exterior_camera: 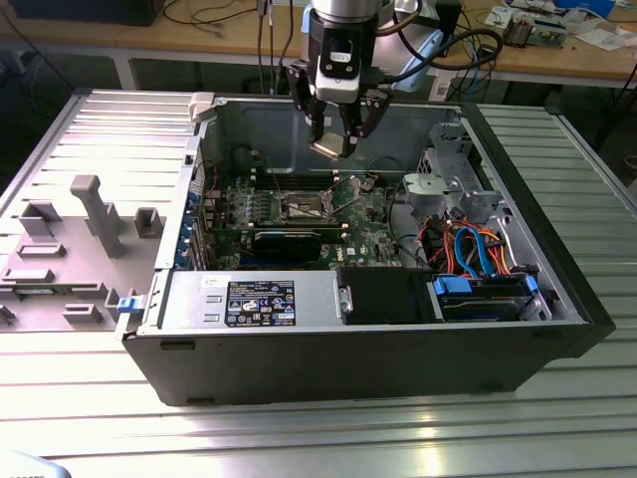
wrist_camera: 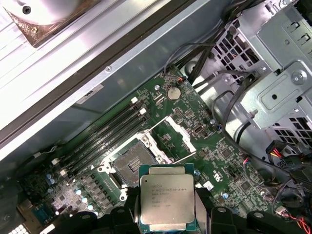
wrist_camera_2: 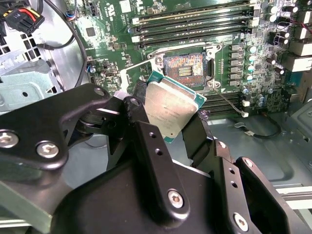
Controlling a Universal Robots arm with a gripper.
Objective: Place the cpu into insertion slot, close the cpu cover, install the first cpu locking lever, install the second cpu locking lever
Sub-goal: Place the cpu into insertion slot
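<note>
My gripper [exterior_camera: 332, 147] hangs inside the open computer case, shut on the cpu [exterior_camera: 331, 150], a thin square chip with a silvery face. In both wrist views the cpu [wrist_camera_2: 173, 105] [wrist_camera: 167, 197] sits clamped by its edges between the black fingers [wrist_camera_2: 142, 124]. It is tilted and held well above the board. The insertion slot [exterior_camera: 304, 207] [wrist_camera_2: 186, 68] [wrist_camera: 131, 163] lies bare on the green motherboard, its dark centre exposed. The cpu cover [wrist_camera: 184, 135] stands swung open next to the slot.
Long memory slots [wrist_camera_2: 195, 24] run beside the socket. A grey drive cage [exterior_camera: 453, 169] and orange and blue cables [exterior_camera: 468, 249] fill the case on the exterior view's right. The power supply [exterior_camera: 249, 299] sits along the front wall. A grey fixture plate [exterior_camera: 80, 229] lies outside the case.
</note>
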